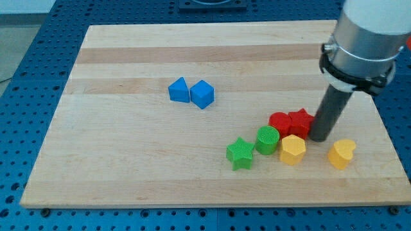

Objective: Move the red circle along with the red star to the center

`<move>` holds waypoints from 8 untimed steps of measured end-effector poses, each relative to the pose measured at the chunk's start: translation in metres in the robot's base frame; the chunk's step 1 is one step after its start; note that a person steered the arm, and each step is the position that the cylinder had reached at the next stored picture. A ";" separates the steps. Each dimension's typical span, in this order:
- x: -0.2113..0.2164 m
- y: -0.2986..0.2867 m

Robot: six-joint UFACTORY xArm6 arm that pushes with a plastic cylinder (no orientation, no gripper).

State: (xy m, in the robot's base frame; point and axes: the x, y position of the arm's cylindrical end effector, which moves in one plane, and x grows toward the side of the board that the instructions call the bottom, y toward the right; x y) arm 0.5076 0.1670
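Note:
The red circle [280,121] and the red star [300,121] lie side by side, touching, at the lower right of the wooden board [128,160]. The red circle is on the view's left of the red star. My tip [319,137] stands right against the red star's right side, between it and the yellow heart-shaped block [341,153]. The rod rises up to the arm's grey wrist [366,38] at the view's top right.
A green cylinder [268,140] sits just below the red circle, a green star [241,153] to its left, a yellow hexagon [293,149] to its right. A blue triangle-like block [179,90] and a blue cube [202,94] sit near the middle.

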 end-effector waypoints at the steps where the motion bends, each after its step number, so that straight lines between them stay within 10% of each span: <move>1: -0.022 -0.028; 8: -0.009 -0.095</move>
State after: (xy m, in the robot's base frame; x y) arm 0.4982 0.0724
